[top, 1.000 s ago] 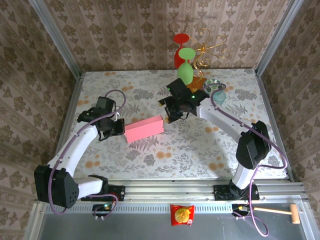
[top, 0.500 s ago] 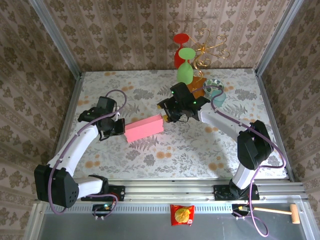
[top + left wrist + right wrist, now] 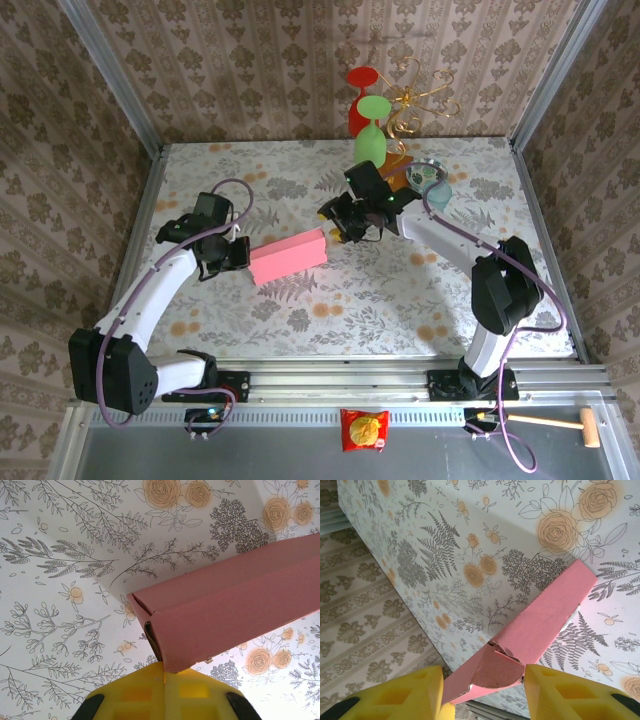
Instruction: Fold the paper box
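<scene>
Though seemingly shut overhead, the paper box [image 3: 288, 256] gapes in right wrist view.

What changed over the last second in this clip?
The right gripper shifted slightly rightward at the right end of the box, its wrist turning a little; its jaws stand open around that end. Nothing was grasped or released. The box and the left gripper, holding its left end, stayed put.
</scene>
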